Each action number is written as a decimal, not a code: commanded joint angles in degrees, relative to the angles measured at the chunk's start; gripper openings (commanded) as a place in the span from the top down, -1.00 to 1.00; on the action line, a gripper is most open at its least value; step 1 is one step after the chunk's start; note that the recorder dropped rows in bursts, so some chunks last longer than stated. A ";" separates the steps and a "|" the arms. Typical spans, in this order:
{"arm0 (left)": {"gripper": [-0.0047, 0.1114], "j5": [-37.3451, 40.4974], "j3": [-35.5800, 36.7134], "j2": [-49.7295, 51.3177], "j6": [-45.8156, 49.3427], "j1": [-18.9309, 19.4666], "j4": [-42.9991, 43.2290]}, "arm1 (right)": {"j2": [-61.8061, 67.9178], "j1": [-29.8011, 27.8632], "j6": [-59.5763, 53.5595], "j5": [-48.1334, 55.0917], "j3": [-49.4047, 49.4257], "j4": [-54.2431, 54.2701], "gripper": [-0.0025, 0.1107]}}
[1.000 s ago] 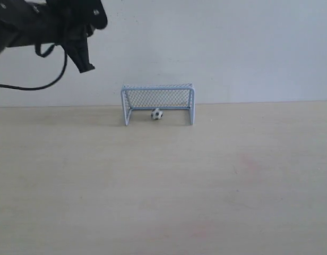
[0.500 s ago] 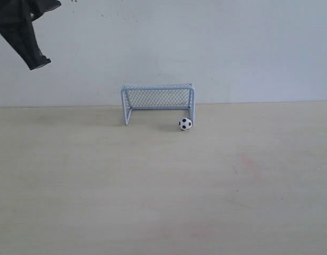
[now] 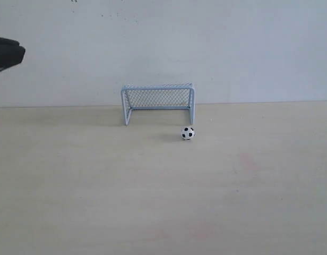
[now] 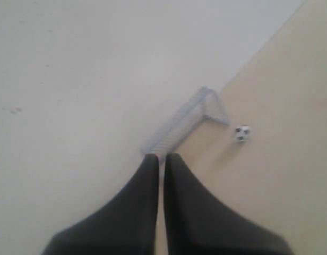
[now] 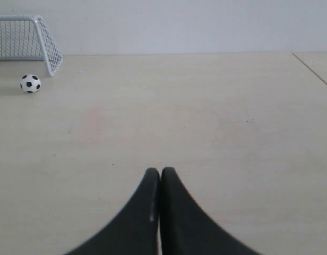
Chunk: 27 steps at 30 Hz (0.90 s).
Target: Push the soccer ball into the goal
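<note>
— Soccer ball, the tiny white one with black pentagon patches (image 3: 188, 133): where does it lie?

— On the pale wooden desk (image 3: 153, 202), out in the open. It sits just in front of the right post of the miniature goal with the pale grey-white tubular frame and fine dark mesh netting (image 3: 158, 98). It is outside the mouth, on the camera's side of the posts. It is near that post but apart from it, with a small shadow at its foot.

— And the goal itself?

— It stands upright at the back of the desk, close to the plain white wall (image 3: 232, 48), with its open mouth facing the exterior camera.

— What of the left gripper?

— The black left gripper (image 4: 162, 158) is raised in the air, well apart from both ball and goal. Its wrist camera looks past the fingers to the two of them beyond. The fingers are drawn together with only a hairline of light between them, and they clasp nothing. In the exterior view only a dark, blurred part of the left arm (image 3: 5, 56) shows, at the left edge, above the desk.

— The right one?

— The black right gripper (image 5: 160, 171) is over the desk with its fingertips pressed tight together, and it carries nothing. In its wrist view the ball and one goal post lie far off toward a corner, with a wide stretch of bare desk between them and the fingertips.
</note>
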 commanded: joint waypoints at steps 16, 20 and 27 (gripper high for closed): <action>0.84 46.74 7.63 -19.55 -11.99 0.11 -23.17 | -0.28 0.17 -0.12 -0.28 0.00 -0.06 0.96; 0.84 47.25 7.63 -19.55 -14.39 0.11 -23.17 | -0.28 0.17 -0.12 -0.28 0.00 -0.06 0.96; 0.84 49.38 -3.42 -21.02 -21.08 0.11 -14.93 | -0.28 0.17 -0.12 -0.28 0.00 -0.06 0.96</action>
